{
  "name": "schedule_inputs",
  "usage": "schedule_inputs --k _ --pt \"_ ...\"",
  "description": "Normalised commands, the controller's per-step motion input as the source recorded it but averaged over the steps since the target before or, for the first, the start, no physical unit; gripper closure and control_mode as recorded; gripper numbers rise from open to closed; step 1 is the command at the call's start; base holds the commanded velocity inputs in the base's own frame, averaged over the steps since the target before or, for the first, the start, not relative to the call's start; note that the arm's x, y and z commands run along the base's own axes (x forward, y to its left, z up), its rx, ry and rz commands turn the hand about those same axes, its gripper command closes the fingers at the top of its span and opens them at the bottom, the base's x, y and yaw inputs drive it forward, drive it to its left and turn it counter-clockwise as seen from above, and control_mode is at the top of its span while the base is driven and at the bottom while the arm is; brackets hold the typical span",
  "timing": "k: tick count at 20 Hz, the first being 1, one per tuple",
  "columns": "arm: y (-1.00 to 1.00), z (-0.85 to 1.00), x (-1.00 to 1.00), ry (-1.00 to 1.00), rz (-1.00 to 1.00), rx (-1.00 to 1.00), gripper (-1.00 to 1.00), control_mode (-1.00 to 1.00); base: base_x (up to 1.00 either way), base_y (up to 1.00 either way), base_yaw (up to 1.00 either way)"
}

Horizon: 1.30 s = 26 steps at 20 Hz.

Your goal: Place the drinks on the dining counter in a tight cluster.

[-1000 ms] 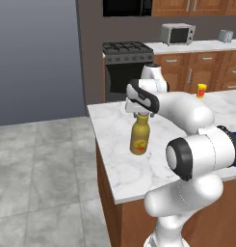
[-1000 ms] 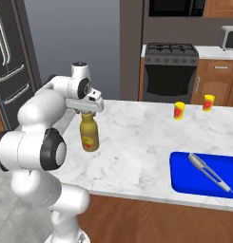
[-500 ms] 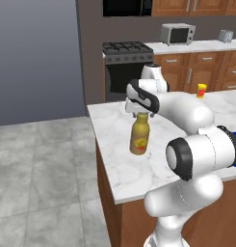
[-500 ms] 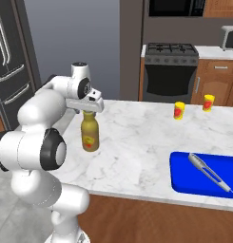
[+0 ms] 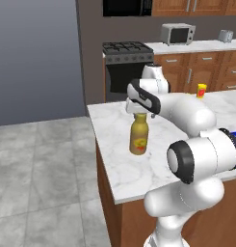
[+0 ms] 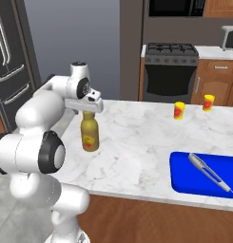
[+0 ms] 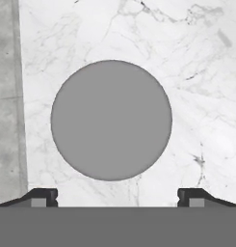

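Observation:
The tall mustard-yellow bottle [image 5: 138, 138] [image 6: 90, 136] with a red-yellow label stands upright on the white marble dining counter [image 5: 120, 161] [image 6: 137, 144], near its left end. My gripper [image 5: 139, 113] [image 6: 88, 110] hovers straight over the bottle's neck, pointing down. In the hand view the round grey cap [image 7: 111, 120] sits in the middle, with marble [image 7: 196, 58] all around it. My gripper [image 7: 117, 195] is open; its two tips stand wide apart on either side of the cap and touch nothing.
Two small yellow containers [image 6: 179, 110] [image 6: 208, 102] stand at the counter's far side. A blue tray [image 6: 184, 178] holding a grey utensil [image 6: 208, 173] lies at the right front. The counter's left edge drops to grey floor tiles [image 5: 42, 164]. A stove [image 6: 170, 66] stands behind.

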Motion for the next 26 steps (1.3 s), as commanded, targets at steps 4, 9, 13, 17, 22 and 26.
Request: schedule_inputs --k 4,9,13,17,22,26 --pt "0.00 0.00 -0.98 -0.04 0.00 0.04 -1.00 -1.00 0.00 0.00 0.00" --pt "0.00 0.07 -1.00 0.00 0.04 0.04 -1.00 -1.00 0.00 0.00 0.00" --pt "0.00 0.56 -1.00 0.00 0.02 0.04 -1.00 -1.00 0.00 0.00 0.00" --pt "0.00 0.34 -0.96 0.01 0.01 0.00 -1.00 -1.00 0.00 0.00 0.00" --pt "0.00 0.19 -0.94 0.01 0.00 0.00 -1.00 -1.00 0.00 0.00 0.00" --pt "0.00 0.06 -0.30 -0.01 0.00 -0.01 -1.00 -1.00 0.00 0.00 0.00"
